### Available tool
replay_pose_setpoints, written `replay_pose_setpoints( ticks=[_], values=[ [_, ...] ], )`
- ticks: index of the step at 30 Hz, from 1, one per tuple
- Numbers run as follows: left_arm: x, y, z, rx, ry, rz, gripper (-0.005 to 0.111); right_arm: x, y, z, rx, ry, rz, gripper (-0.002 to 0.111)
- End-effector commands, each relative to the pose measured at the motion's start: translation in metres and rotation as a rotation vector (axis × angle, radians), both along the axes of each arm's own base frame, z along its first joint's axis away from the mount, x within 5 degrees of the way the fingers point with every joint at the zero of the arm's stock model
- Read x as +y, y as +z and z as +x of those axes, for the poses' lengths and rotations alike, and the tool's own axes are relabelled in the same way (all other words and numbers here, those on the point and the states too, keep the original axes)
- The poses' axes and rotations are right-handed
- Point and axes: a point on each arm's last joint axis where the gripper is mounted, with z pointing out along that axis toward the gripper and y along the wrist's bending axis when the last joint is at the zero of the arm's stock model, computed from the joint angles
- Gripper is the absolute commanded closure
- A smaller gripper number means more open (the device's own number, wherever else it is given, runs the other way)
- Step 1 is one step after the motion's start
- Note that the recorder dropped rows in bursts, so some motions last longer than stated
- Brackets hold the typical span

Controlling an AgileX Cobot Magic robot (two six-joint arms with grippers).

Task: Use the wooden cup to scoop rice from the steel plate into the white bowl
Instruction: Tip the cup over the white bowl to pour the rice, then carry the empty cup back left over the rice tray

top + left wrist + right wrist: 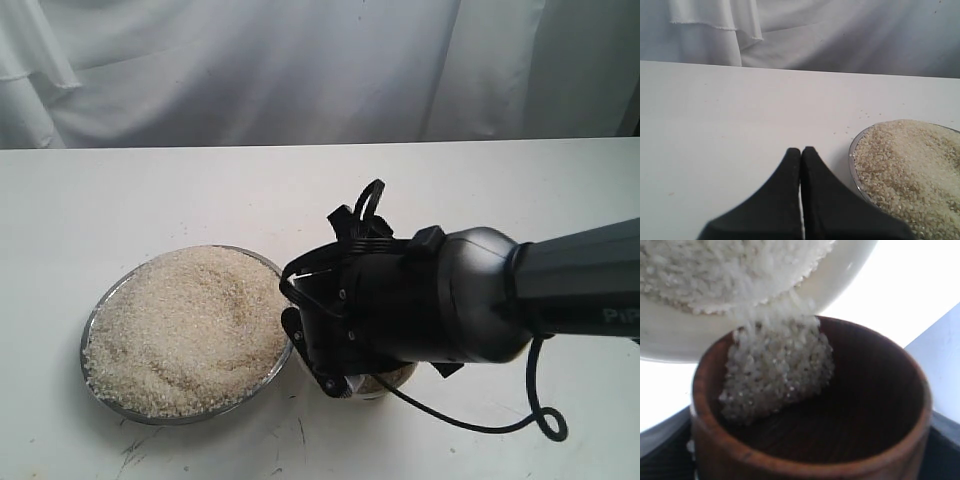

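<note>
White table (pixel 150 190), white drape (pixel 300 70) behind. I'm gripping the wooden cup (pixel 865 405) in the right gripper (pixel 330 360), tilting it over the white bowl (pixel 840 285), rice (pixel 775 370) spilling in, just beside the steel plate (pixel 95 320). Left gripper (pixel 801 155) is sitting closed near the plate.

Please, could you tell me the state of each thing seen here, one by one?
steel plate: heaped with rice.
rice: mostly on the steel plate; some pouring out of the wooden cup into the white bowl.
white bowl: partly filled.
wooden cup: tilted, some rice inside.
left gripper: shut, empty.
right gripper: shut on the wooden cup.
</note>
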Motion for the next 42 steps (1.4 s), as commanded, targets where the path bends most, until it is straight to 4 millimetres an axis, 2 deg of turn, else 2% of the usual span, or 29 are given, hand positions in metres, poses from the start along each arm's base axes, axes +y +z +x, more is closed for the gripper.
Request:
replay_pose_setpoints(
  ticks=[1, 15, 23, 33, 42],
  values=[
    [0.000, -0.001, 0.000, -0.006, 0.002, -0.001, 0.107, 0.001, 0.004, -0.004, -0.037, -0.001, -0.025, 0.108],
    [0.000, -0.001, 0.000, -0.006, 0.002, -0.001, 0.107, 0.008, 0.012, -0.021, -0.134, -0.001, -0.089, 0.108],
    [0.000, -0.001, 0.000, -0.006, 0.002, -0.001, 0.107, 0.007, 0.017, -0.023, -0.198, -0.023, -0.115, 0.108],
    [0.000, -0.001, 0.000, -0.006, 0.002, -0.001, 0.107, 0.016, 0.022, -0.028, -0.265, 0.031, -0.093, 0.108],
    [0.000, -0.001, 0.000, -0.006, 0.002, -0.001, 0.107, 0.017, 0.020, -0.032, -0.256, 0.030, -0.087, 0.108]
  ],
)
